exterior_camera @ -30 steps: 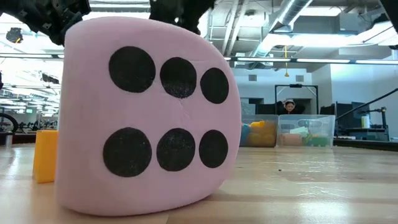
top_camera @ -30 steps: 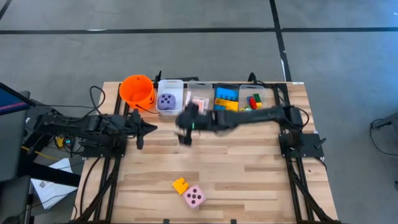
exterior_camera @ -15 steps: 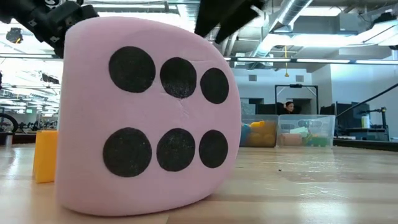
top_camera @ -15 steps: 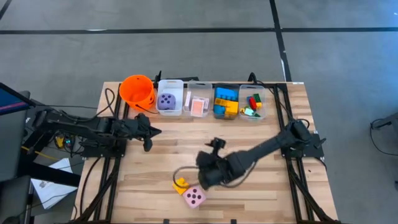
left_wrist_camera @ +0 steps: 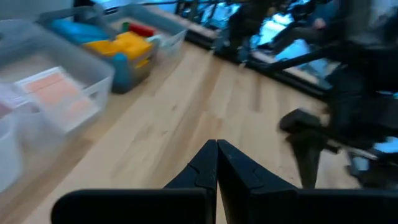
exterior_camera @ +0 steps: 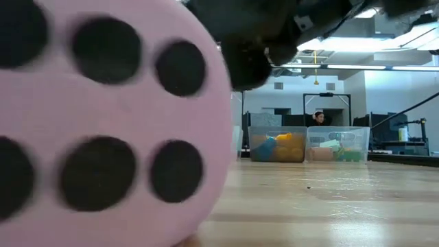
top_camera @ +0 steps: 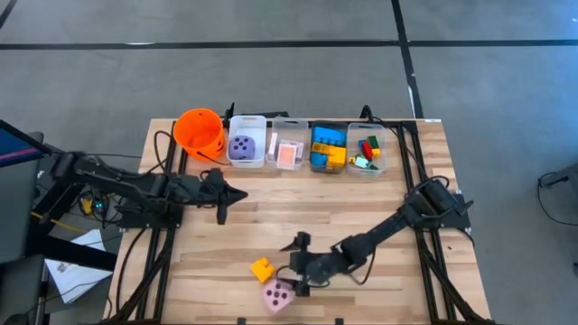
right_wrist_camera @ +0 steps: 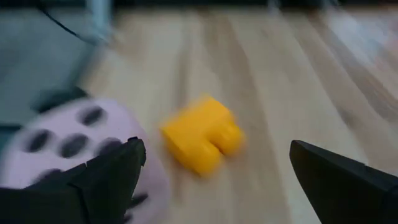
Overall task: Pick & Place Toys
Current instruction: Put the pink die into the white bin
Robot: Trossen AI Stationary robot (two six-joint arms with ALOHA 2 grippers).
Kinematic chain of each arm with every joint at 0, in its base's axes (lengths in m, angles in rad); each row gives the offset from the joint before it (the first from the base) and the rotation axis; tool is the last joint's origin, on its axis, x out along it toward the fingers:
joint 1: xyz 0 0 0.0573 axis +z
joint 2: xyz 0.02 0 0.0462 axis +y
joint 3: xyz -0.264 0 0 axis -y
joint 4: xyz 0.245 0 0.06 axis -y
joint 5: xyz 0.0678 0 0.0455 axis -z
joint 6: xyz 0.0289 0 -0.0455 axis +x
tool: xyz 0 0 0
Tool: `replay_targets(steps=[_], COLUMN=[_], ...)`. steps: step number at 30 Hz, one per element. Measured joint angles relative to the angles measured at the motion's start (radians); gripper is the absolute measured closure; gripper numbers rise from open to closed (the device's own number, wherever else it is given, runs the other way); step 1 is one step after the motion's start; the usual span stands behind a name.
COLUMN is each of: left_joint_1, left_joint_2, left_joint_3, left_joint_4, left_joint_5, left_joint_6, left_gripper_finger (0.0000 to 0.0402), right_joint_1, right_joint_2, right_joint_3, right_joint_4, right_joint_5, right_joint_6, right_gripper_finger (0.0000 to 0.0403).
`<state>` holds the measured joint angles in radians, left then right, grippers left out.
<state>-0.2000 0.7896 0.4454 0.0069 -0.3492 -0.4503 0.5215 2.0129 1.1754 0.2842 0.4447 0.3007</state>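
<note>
— Where's the toy from you?

— My right gripper (top_camera: 291,285) is low at the table's (top_camera: 379,217) near edge, fingers spread wide, holding nothing. The pink die (top_camera: 276,294) is touching or just beside one finger; the yellow brick (top_camera: 262,269) lies just past it, between the fingers in my wrist view.

— And the other arm?

— My left gripper (top_camera: 223,206), pinched shut, hangs well apart — mine is nearer.

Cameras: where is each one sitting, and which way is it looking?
High view: above the table, looking straight down; both arms show.
Low view: at table-top height, looking level across; the pink die fills its left half, part of an arm above.
Left wrist view: on the left arm, looking past the shut left gripper toward the bins.
Right wrist view: on the right arm, looking between the open right gripper at the yellow brick.
Shared: the pink die shows in high, low and right wrist views.
</note>
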Motion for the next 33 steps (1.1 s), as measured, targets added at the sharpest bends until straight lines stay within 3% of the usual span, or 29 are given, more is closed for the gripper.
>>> replay_targets(steps=[6,14,19,26,33], left_joint_1=[-0.096,-0.259,-0.364,-0.442,-0.444], left_joint_2=[0.040,0.162,0.301,0.478,0.592], left_joint_3=[0.000,0.000,0.000,0.000,0.000], left_joint_4=[0.100,0.343,0.529,0.721,0.795], left_joint_5=[0.000,0.001,0.001,0.005,0.004], left_joint_6=[0.021,0.032,0.032,0.025,-0.099], left_gripper_finger=[0.0402,0.0402,0.0402,0.0402,0.0402], right_joint_1=[-0.027,0.012,0.039,0.110,0.115], right_joint_2=[0.000,-0.002,-0.002,-0.002,-0.002], right_joint_3=[-0.145,-0.160,-0.160,-0.160,-0.160], right_joint_4=[0.518,0.724,0.737,0.718,0.686], right_joint_5=[-0.212,-0.238,-0.168,0.093,0.103], right_joint_6=[-0.124,-0.121,-0.118,-0.135,-0.148], right_gripper_finger=[0.0006,0.0005,0.0005,0.0003,0.0003])
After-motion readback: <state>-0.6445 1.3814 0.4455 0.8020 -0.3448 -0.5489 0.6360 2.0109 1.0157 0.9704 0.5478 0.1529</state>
